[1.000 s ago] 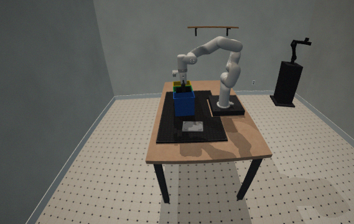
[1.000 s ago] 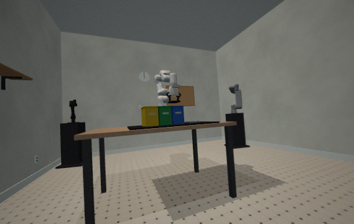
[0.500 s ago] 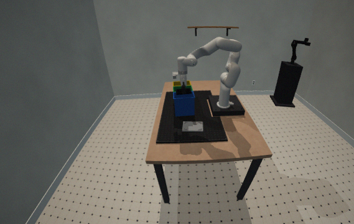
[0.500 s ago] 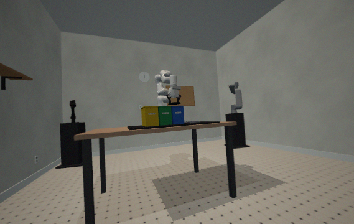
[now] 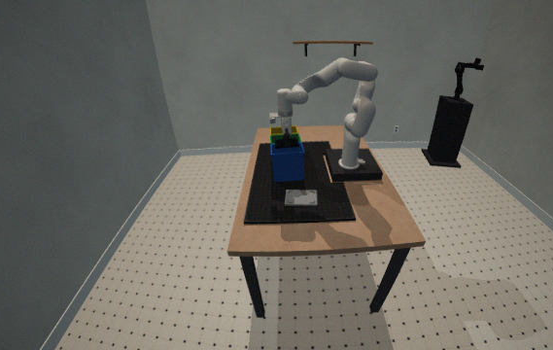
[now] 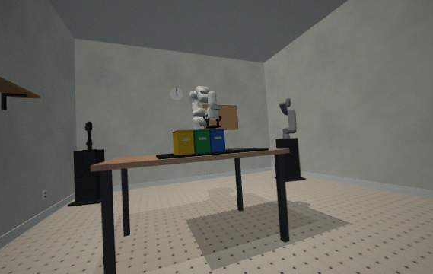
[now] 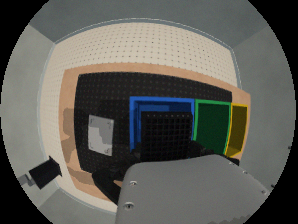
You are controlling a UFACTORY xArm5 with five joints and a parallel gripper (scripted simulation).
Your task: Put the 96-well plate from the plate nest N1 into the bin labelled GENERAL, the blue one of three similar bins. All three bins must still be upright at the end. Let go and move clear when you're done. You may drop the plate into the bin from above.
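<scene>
My gripper [image 5: 286, 140] hangs just above the open top of the blue bin [image 5: 287, 162] and is shut on the dark 96-well plate [image 7: 166, 133], which it holds wide between the fingers. In the wrist view the plate covers most of the blue bin's opening [image 7: 161, 106]. In the exterior view the gripper [image 6: 213, 122] with the plate sits right over the blue bin [image 6: 217, 141]. The grey plate nest [image 5: 300, 197] lies empty on the black mat, nearer the table's front; it also shows in the wrist view [image 7: 101, 135].
The green bin [image 6: 202, 141] and the yellow bin [image 6: 183, 142] stand upright in a row touching the blue one, behind it in the top view. The arm's base [image 5: 354, 165] stands on a black block to the right of the mat [image 5: 300, 194].
</scene>
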